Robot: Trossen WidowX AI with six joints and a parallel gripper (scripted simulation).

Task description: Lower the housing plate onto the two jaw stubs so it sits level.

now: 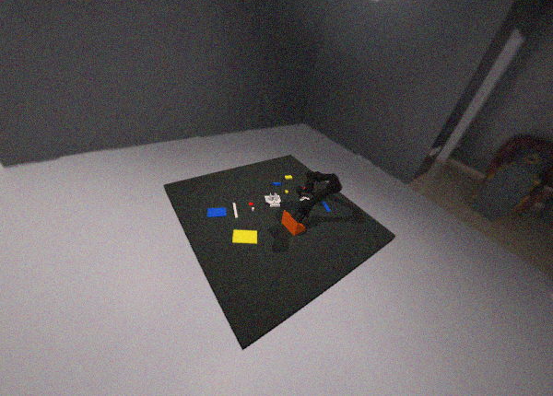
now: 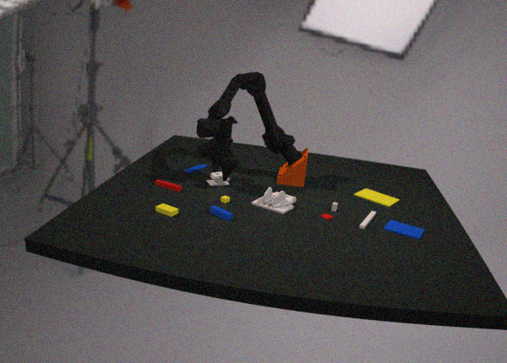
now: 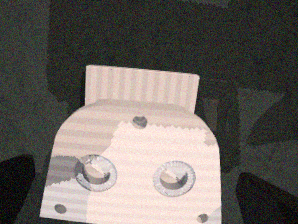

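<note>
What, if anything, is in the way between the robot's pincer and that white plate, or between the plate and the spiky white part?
Nothing visible blocks the open black pincer from the white housing plate. A small yellow block lies near the route to the white jaw assembly, probably low enough to pass over.

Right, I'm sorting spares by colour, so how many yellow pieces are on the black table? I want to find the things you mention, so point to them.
3: a flat plate (image 1: pixel 244 237) (image 2: pixel 376 197) beyond the white bar, a block (image 1: pixel 288 177) (image 2: pixel 166 209) near the red bar, a small cube (image 1: pixel 287 192) (image 2: pixel 225 199) between.
</note>
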